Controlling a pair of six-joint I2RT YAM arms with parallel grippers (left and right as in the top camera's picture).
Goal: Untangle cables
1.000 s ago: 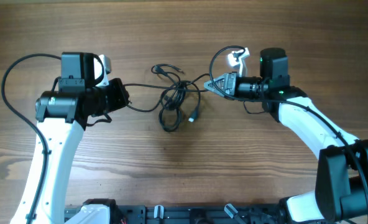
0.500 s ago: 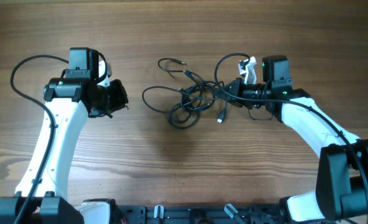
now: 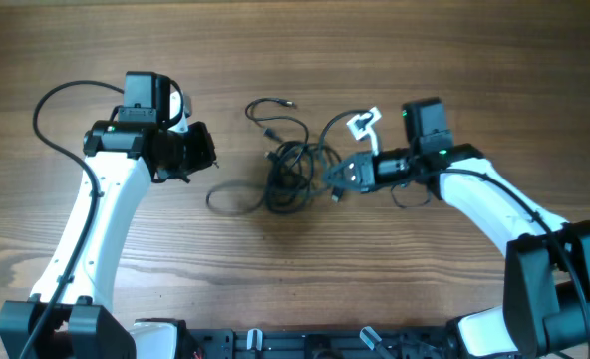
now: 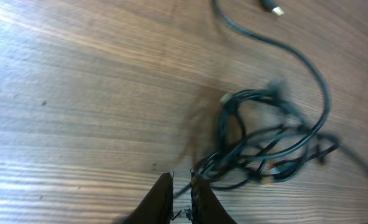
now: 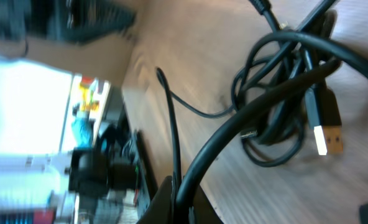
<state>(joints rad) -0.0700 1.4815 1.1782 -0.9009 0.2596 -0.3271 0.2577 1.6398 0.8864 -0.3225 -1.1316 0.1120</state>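
The jaws of the right gripper (image 5: 176,196) are closed on 1 strand of the cables (image 3: 291,172). In the right wrist view that strand runs up out of them and into the bunch. The jaws of the left gripper (image 4: 183,193) stand close together with only a slit between them. In the left wrist view a thin strand leads toward their tips, but I cannot tell whether it is pinched. The cables lie near the middle of the table (image 3: 425,60), between the 2 grippers, as a dark bunch of overlapping loops. Seen from overhead, 1 loop spreads flat to the left of the bunch, below the left gripper and apart from it. Another loose strand curls away toward the far edge and ends in a small plug (image 3: 291,102). In the right wrist view a flat metal plug (image 5: 326,134) lies at the right of the bunch, just beside the held strand. The right gripper touches the bunch's right side, and the left gripper sits apart on its left. A thick wire (image 3: 51,100) arcs off the left arm.
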